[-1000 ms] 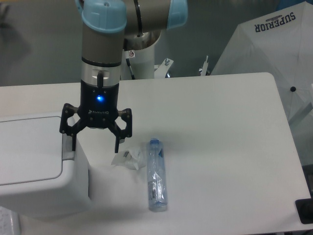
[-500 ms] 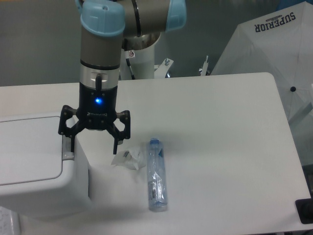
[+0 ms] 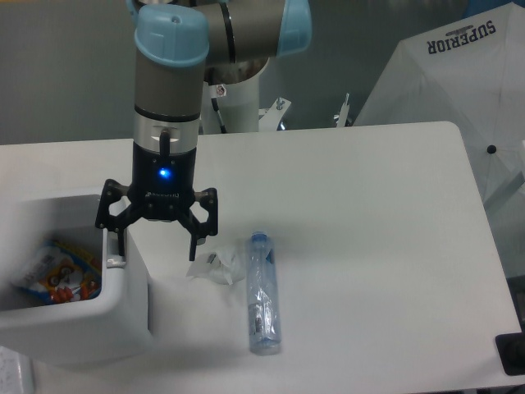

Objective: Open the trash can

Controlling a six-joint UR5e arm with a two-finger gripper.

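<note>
The white boxy trash can (image 3: 123,316) stands at the table's left front. Its lid is out of sight and the inside shows, with colourful wrappers (image 3: 57,275) at the bottom. The grey push tab (image 3: 115,263) sits on the can's right rim. My gripper (image 3: 156,246) hangs over that rim, jaws open and empty. Its left fingertip (image 3: 114,249) is right at the tab, and its right fingertip (image 3: 195,249) is outside the can over the table.
A crumpled clear plastic bottle (image 3: 262,295) lies on the white table (image 3: 369,246) right of the gripper. A small crumpled clear wrapper (image 3: 215,267) lies between the can and the bottle. A white umbrella (image 3: 459,90) stands beyond the table's right edge.
The flat white lid that covered the can is gone from view and the can now shows its inside. The gripper has sunk slightly onto the tab.
</note>
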